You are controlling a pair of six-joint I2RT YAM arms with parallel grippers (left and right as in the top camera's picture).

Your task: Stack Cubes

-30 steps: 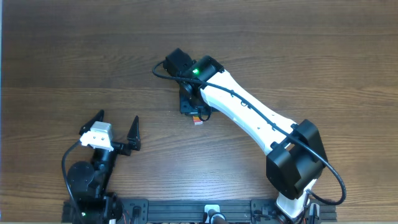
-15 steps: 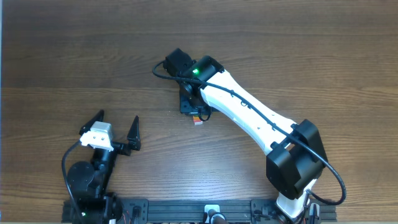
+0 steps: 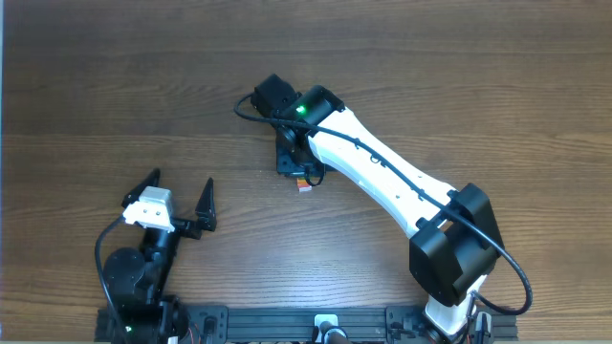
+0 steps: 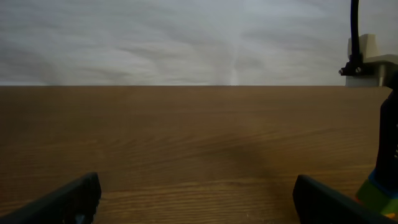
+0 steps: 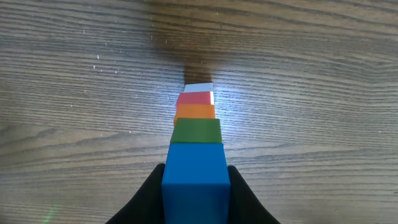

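Right hand (image 5: 195, 194), mine, pinches the blue cube (image 5: 195, 174) on both sides at the top of a tower. Beneath it come the green cube (image 5: 196, 130), orange cube (image 5: 194, 111), red cube (image 5: 193, 98) and white cube (image 5: 199, 88), standing on the wooden surface (image 5: 311, 62). Well apart, my left hand (image 3: 182, 188) hovers with its fingers spread.

Cube stack (image 5: 197, 134) — blue, green, orange, red, white

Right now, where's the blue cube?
In the right wrist view, the blue cube sits atop the green cube, held in the right gripper.
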